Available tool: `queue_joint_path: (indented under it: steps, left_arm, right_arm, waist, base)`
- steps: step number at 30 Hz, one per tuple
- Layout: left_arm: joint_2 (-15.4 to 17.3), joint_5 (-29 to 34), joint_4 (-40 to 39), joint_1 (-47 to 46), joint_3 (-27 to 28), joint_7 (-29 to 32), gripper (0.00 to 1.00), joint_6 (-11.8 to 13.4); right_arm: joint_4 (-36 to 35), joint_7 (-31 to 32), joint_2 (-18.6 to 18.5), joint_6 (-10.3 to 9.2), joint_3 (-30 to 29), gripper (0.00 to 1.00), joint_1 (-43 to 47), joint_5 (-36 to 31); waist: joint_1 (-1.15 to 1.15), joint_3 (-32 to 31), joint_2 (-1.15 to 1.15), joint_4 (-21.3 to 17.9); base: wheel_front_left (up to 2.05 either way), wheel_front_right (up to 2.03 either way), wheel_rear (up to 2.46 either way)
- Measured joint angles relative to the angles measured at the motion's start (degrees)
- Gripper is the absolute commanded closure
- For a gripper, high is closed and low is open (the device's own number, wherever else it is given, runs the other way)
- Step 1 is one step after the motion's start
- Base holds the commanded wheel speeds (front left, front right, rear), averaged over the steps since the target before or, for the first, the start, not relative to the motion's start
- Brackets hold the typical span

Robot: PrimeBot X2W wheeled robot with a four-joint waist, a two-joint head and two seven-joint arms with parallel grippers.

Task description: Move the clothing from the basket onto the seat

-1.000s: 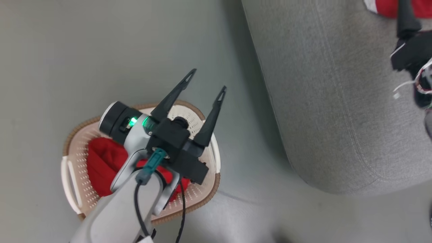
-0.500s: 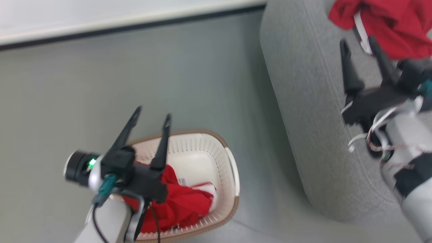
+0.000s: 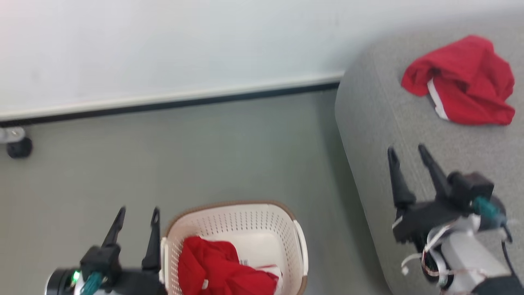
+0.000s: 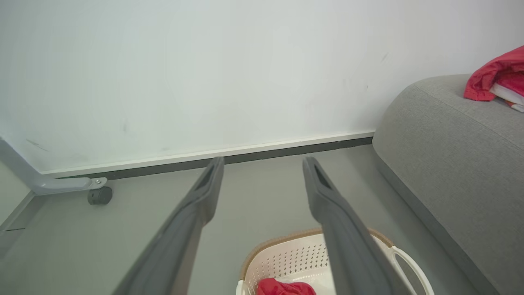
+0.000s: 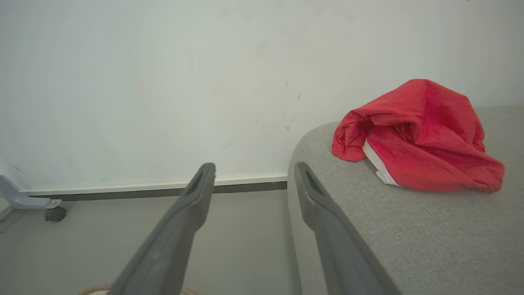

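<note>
Setting: A grey floor (image 3: 204,155) meets a pale wall (image 3: 163,49). A small black caster wheel (image 3: 18,147) sits at the foot of the wall, far left in the head view.
Sofa: The grey woven sofa (image 3: 376,123) takes up the right side, its rounded end facing the floor.
Basket: The cream perforated basket (image 3: 229,203) with a brown rim stands on the floor between the two claws, near the sofa but apart from it.
Garment on sofa: A red garment with white trim (image 3: 462,82) lies crumpled on top of the sofa. It is beyond the right claw's fingertips and a little to their right, well clear of them.
Garment in basket: A second red garment (image 3: 213,266) is bunched in the basket's left half, just right of the left claw, with the basket wall between them.
Left claw: The left claw (image 3: 138,211) has its fingers spread and holds nothing. It hangs over the floor just beside the basket's left rim.
Right claw: The right claw (image 3: 406,149) is also spread and empty, above the sofa near its rounded edge.
</note>
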Motion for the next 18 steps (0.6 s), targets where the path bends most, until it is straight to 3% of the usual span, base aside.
queue_joint_path:
  steps: [10,18]
  left_arm:
    - [0.5,-0.6,-1.2,9.0,2.9,-0.3,0.00,0.4]
    - [1.2,-0.7,-3.8,13.5,4.6,-0.3,0.00,0.4]
  right_arm:
    - [-6.7,0.0,0.2,-0.89,-2.0,0.00,13.3,-2.6]
    - [-11.1,0.0,0.1,-0.96,-3.1,0.00,18.3,-4.2]
  waist:
    - [0.00,-8.5,0.00,1.7]
    - [0.00,-12.2,0.00,3.0]
  base:
    - [0.00,0.00,0.00]
    - [0.00,0.00,0.00]
